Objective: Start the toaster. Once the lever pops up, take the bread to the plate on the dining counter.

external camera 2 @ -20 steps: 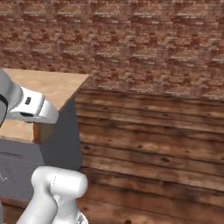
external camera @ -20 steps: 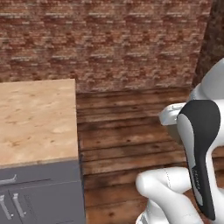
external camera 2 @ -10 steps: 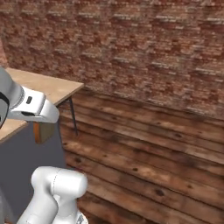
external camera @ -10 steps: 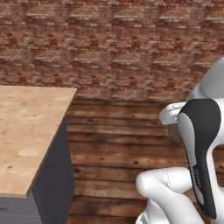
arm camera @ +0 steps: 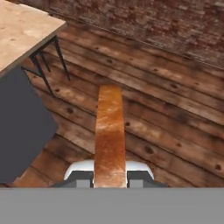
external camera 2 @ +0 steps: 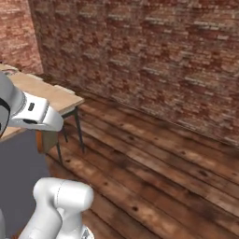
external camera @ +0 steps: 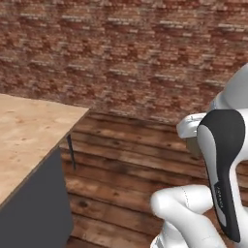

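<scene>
The gripper (arm camera: 110, 178) is clamping its two fingers tight on the bread (arm camera: 109, 131), which is sticking out edge-on as a thin tan-brown slice with a darker crust. It is hanging over the wooden floor (arm camera: 175, 127), beside the dining counter (arm camera: 19, 30).

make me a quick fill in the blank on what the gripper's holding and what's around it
1. The gripper is shut on the ____, seen edge-on in the hand view.
2. The wall behind the scene is made of ____.
3. The floor is laid with dark ____ planks.
4. The tan counter stands on the ____ side of the left base view.

Missing words: bread; brick; wooden; left
</scene>
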{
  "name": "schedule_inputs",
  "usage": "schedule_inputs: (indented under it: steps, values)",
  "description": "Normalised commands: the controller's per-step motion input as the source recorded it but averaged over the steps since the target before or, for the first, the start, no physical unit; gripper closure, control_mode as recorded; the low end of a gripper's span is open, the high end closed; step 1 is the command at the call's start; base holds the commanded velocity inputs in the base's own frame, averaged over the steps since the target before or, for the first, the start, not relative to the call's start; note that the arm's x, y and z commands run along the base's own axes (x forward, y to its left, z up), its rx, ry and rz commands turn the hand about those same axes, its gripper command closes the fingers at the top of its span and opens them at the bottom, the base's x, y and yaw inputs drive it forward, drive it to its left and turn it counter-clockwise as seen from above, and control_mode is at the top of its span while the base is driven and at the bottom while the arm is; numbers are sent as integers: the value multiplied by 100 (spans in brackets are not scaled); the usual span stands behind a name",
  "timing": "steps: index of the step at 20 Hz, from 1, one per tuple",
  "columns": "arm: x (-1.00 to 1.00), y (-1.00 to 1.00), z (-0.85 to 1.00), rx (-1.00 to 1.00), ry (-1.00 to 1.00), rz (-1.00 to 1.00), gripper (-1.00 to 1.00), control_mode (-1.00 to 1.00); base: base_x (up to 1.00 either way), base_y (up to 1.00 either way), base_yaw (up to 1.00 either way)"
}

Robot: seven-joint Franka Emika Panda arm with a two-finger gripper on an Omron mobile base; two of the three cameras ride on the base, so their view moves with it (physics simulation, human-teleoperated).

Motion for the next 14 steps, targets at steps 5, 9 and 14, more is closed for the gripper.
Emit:
schedule_inputs:
  steps: [5,9,14]
  values:
    - [0,0,0,0,0,0,100,100,100,-100,42]
    - [0,0,0,0,0,0,100,100,100,-96,44]
    - [0,0,0,0,0,0,100,100,100,-94,45]
